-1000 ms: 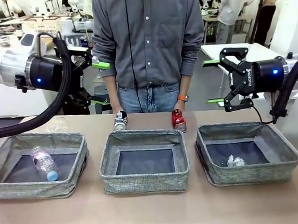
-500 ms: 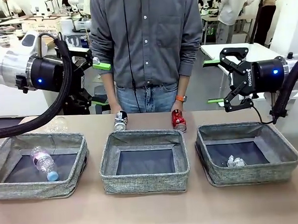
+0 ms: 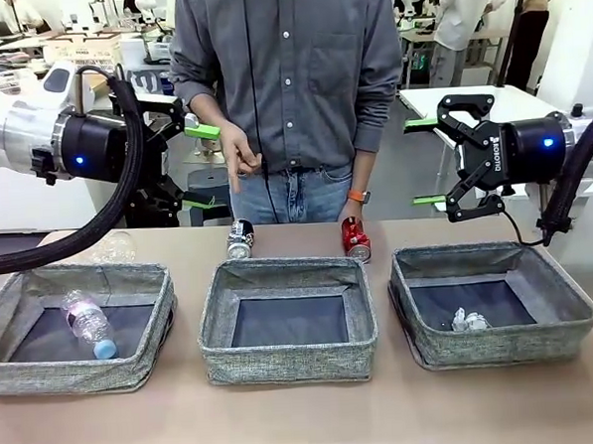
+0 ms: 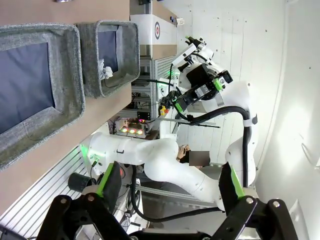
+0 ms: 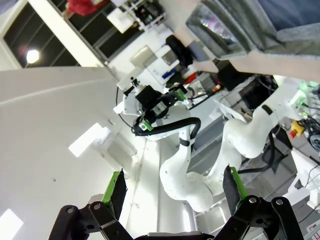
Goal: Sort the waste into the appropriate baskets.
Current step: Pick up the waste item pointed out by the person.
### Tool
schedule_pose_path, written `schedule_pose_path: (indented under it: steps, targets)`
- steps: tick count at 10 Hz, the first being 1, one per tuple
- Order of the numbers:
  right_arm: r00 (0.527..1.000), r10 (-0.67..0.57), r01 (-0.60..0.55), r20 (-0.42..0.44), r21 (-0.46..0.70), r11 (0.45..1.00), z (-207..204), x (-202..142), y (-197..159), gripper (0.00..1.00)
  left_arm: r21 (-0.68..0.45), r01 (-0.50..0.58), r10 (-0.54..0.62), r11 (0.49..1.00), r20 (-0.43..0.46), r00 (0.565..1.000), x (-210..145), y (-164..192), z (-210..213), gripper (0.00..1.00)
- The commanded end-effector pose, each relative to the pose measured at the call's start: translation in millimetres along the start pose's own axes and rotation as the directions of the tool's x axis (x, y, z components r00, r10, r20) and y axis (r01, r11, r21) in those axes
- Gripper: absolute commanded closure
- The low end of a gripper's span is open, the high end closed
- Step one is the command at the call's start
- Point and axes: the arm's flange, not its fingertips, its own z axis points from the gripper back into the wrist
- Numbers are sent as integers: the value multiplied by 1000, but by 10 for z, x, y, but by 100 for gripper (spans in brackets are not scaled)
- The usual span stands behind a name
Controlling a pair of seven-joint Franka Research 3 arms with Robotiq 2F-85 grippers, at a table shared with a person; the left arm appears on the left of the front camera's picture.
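Three grey baskets stand in a row: left [image 3: 81, 375], middle [image 3: 289, 364], right [image 3: 502, 343]. A clear bottle with a pink label and blue cap [image 3: 87, 324] lies in the left basket. A white-silver wad [image 3: 469, 320] lies in the right one [image 4: 92, 60]. Behind the middle basket lie a black-and-white can [image 3: 240, 239] and a red can [image 3: 355, 239], the red one under the person's hand [image 3: 353, 211]. Another clear bottle [image 3: 114, 246] lies behind the left basket. My left gripper [image 3: 198, 165] [image 4: 170, 181] and right gripper [image 3: 425, 162] [image 5: 175, 186] hover open and empty, high above the table's far edge.
The person stands at the far side, centred behind the middle basket, with one hand [image 3: 236, 157] raised at waist height. Bare tabletop [image 3: 307, 420] runs in front of the baskets. In each wrist view the other arm shows far off.
The person's hand has lifted off the black-and-white can to waist height. The other hand stays at the red can. Both arms are still.
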Motion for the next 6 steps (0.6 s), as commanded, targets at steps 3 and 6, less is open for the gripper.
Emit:
schedule_pose_path:
  steps: [3,6]
  targets:
    - [1000,-8,8,-15,19,1000,-14,-23,36,0,9,-6,6,1000,7,1000,-16,-1,-2,0]
    - [1000,-8,8,-15,19,1000,-14,-23,36,0,9,-6,6,1000,7,1000,-16,-1,-2,0]
